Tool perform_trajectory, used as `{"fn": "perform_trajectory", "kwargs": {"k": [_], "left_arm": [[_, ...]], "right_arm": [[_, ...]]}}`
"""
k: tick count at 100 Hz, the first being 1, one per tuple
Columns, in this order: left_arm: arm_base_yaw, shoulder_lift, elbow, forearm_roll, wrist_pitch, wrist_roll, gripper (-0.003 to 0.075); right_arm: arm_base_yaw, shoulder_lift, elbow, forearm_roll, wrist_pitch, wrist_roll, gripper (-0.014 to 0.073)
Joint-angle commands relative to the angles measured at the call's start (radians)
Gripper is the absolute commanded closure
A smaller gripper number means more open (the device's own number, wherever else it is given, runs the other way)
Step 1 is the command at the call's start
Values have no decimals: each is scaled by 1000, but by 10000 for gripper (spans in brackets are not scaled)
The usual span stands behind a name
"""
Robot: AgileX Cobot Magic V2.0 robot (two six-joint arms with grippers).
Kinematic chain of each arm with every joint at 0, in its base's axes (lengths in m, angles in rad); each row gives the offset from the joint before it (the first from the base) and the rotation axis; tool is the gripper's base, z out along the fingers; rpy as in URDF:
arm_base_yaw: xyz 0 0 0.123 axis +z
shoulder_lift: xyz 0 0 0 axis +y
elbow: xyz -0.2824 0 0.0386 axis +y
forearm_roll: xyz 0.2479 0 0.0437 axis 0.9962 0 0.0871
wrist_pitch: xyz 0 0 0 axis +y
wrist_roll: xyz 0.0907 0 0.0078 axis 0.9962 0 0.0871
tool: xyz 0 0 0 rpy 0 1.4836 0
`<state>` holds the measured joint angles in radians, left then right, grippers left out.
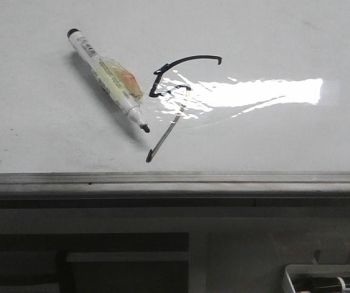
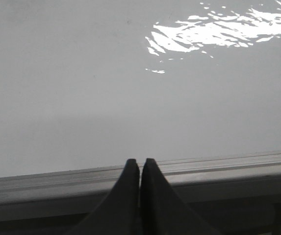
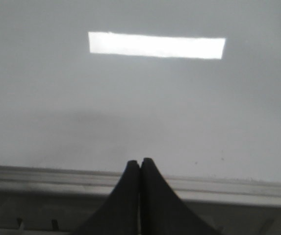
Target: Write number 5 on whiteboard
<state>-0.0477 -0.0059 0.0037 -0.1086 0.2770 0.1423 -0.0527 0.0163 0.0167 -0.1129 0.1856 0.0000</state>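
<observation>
A white marker pen (image 1: 106, 78) lies uncapped and slantwise at the left, its black rear end toward the far left and its dark tip (image 1: 144, 128) pointing near and right. A yellowish label wraps its barrel. At the near right corner, below the edge, sits a small white tray (image 1: 327, 279) holding a black-and-white marker (image 1: 339, 283).

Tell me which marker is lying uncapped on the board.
The white marker left of the number 5 lies on the whiteboard, its black tip bare. The other markers sit in a tray below the board's edge.
</observation>
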Motion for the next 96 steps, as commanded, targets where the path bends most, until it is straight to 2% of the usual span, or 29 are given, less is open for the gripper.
{"fn": "perform_trajectory", "kwargs": {"k": [1,16,96], "left_arm": [[2,-25,19,-3,-69,-11,741],[2,-25,19,-3,-69,-11,741],[2,-25,19,-3,-69,-11,741]], "right_arm": [[-9,-49,21,-13,47,-6,657],[-9,-41,21,12,136,-6,657],[-9,-43,21,14,132,-6,657]]}}
